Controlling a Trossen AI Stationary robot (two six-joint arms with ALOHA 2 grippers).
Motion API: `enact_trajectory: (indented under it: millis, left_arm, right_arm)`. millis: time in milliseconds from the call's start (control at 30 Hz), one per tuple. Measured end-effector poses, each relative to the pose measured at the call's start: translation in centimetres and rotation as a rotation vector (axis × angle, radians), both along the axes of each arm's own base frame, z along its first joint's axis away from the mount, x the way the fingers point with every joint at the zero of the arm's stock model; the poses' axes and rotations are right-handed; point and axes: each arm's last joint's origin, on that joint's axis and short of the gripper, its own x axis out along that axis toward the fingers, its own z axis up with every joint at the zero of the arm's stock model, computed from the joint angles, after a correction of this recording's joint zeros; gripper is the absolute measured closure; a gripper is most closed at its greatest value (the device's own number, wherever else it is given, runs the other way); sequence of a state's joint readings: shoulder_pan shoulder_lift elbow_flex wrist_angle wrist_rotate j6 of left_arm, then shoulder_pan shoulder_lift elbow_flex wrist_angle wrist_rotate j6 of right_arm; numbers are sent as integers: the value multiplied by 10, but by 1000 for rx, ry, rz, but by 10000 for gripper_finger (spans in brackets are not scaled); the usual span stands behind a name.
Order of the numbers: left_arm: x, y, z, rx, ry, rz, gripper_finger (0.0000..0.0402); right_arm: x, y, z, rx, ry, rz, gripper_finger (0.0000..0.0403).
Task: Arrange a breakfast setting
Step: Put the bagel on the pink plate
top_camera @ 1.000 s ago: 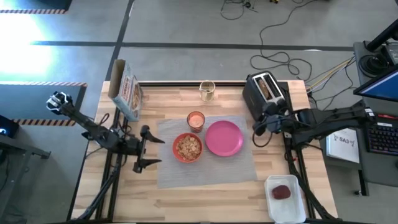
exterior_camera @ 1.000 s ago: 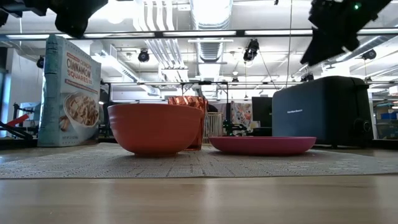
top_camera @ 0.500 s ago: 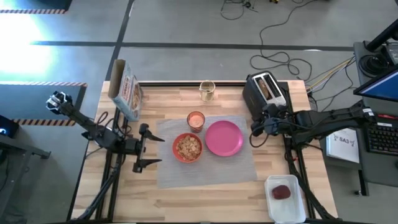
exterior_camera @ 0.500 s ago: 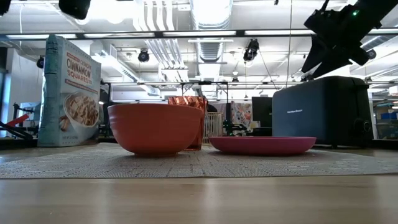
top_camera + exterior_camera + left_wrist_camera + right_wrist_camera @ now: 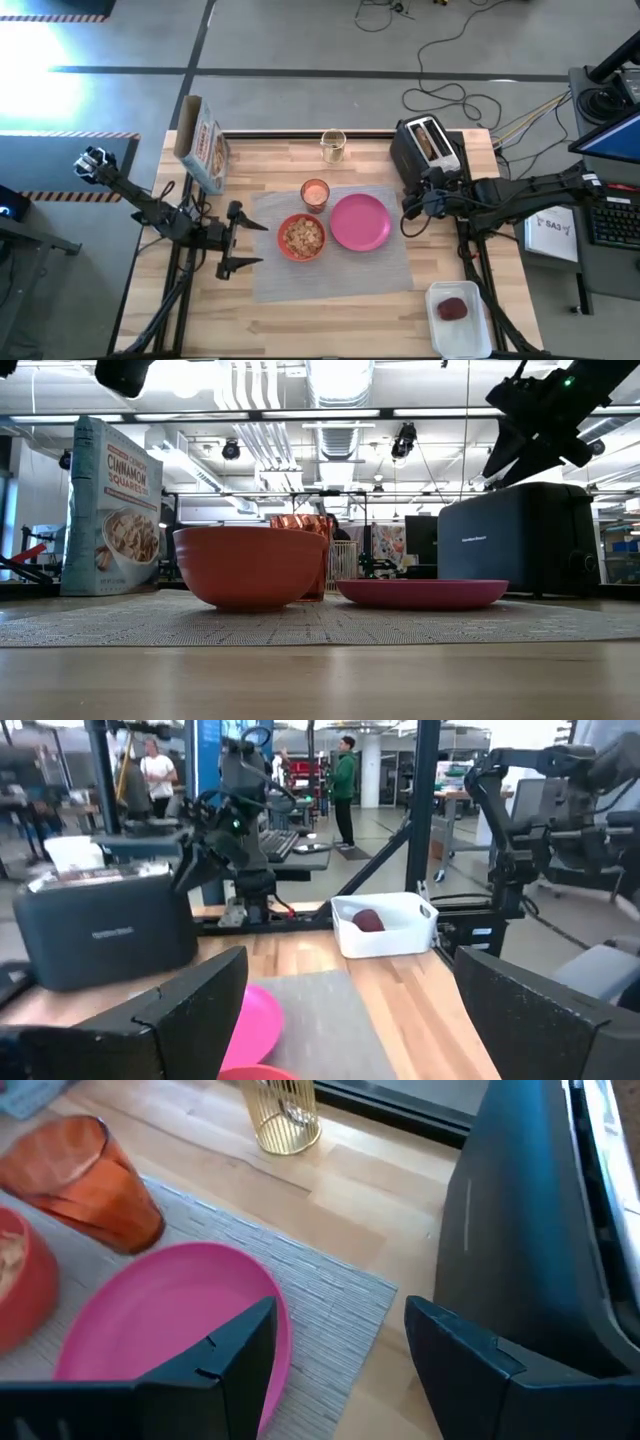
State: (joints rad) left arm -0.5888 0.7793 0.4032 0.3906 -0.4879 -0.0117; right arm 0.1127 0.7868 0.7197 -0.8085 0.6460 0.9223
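I take the grey woven placemat (image 5: 335, 243) in the middle of the wooden table (image 5: 330, 320) as my landmark. On it sit the round pink plate (image 5: 361, 222), bare on top, the red-orange bowl (image 5: 301, 237) filled with cereal just beside the plate and nearer my left arm, and the small orange cup (image 5: 315, 193) at the mat's far edge, close behind the bowl.

My right gripper (image 5: 412, 203) hangs in the air just off the mat's far corner on my right side, between the plate and the black toaster (image 5: 427, 150). Its fingers (image 5: 230, 1355) stand partly apart and have hold of nothing; past them I see the plate's rim, the mat's weave and the toaster's dark wall. A brown toast slice (image 5: 427, 141) stands in one of the toaster's slots.

My left gripper (image 5: 238, 241) waits above the table just off the mat's edge on my left side, beside the bowl, its fingers (image 5: 195, 1005) spread wide and empty.

Beyond the mat's far edge stand a gold wire holder (image 5: 333, 146) and, toward my left, an open cereal box (image 5: 203, 145). Off the mat's near corner on my right, at the table's edge, a white tray (image 5: 459, 318) holds a small dark-red item (image 5: 453, 309).
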Motion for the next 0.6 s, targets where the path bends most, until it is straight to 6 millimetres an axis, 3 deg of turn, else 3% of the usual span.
enact_trajectory:
  millis: [233, 400, 600]
  left_arm:
    - [1, -2, 2, 21, 0, -55, 65]
    - [-1, -1, -2, 24, 29, -61, 65]
    - [0, -2, -5, 38, 43, -61, 65]
  right_arm:
    - [4, 0, 12, -31, -32, 32, 193]
    - [6, 0, 32, -64, -70, 60, 193]
    - [5, -16, 52, -110, -113, -66, 193]
